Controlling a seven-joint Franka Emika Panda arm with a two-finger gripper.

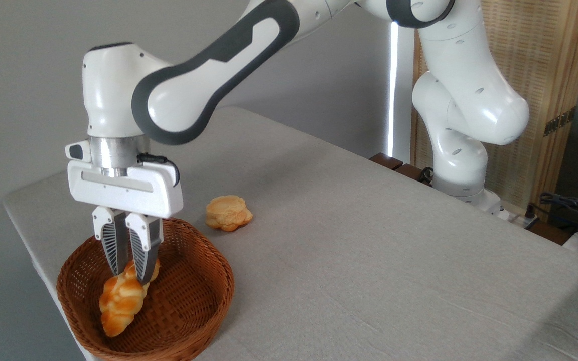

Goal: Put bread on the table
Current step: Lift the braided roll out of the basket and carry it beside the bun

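The bread (120,302), a glossy golden braided loaf, lies tilted inside the brown wicker basket (221,263) at the table's front left. Its lower end points toward the basket's near wall. My gripper (131,277) reaches down into the basket, and its two ribbed fingers are shut on the loaf's upper end. Whether the loaf's lower end still touches the basket floor is unclear. The table (369,250) is a wide top covered in light grey-beige cloth.
A small round pale tan bun (228,213) sits on the cloth just behind the basket. The arm's base (464,185) stands at the table's far right edge, with cables (565,203) and a wooden screen behind it.
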